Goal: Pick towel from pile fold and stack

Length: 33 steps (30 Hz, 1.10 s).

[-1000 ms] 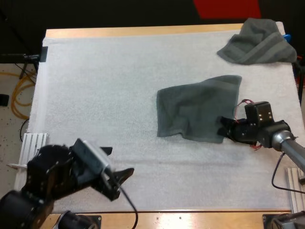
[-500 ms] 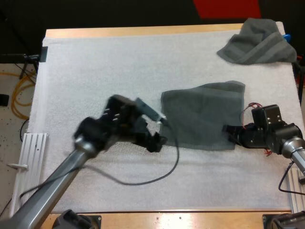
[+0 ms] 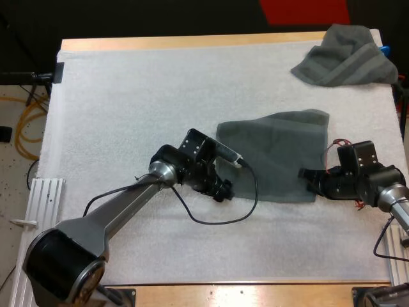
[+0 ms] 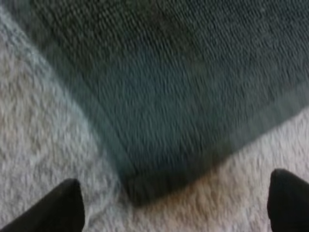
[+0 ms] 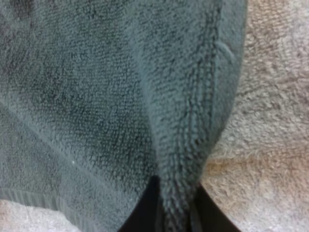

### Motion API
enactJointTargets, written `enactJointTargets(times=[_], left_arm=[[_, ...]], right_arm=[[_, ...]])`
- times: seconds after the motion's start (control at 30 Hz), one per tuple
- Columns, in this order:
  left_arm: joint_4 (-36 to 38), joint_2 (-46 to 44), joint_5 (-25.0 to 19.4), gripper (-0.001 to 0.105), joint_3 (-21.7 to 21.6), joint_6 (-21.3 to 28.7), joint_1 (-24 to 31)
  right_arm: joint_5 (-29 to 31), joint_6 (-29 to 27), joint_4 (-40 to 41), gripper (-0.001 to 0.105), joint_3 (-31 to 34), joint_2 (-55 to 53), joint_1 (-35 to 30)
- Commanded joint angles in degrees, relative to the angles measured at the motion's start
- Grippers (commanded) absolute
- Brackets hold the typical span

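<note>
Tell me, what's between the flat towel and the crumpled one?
Only bare white mat lies between the flat towel and the crumpled towel, seen in the high view.

I'm in a robotics lab, at a test bench. There's the wooden table [image 3: 192, 42] under a white mat [image 3: 128, 96], with my left arm [image 3: 115, 214] and right arm [image 3: 391, 199] stretched over it. A ribbed metal rail [image 3: 43, 192] sits at the table's side, and yellow cable [image 3: 18, 131] loops across the speckled floor [image 3: 9, 185].
</note>
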Motion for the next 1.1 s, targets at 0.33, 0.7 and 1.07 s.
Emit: enactJointTargets(times=[0.33, 0.7, 1.07], left_arm=[[1.32, 4.18, -7.51, 0.058, -0.04, 5.22, -3.66], [-0.95, 4.14, -8.46, 0.0, -0.05, 6.42, -7.08], [5.73, -10.36, -9.36, 0.0, -7.54, 6.55, -7.08]], right_arm=[[0.01, -0.7, 0.45, 0.0, -0.05, -0.49, 0.07], [0.01, -0.7, 0.45, 0.0, -0.05, -0.49, 0.07], [-1.65, -6.38, 1.27, 0.0, -2.98, -9.52, 0.07]])
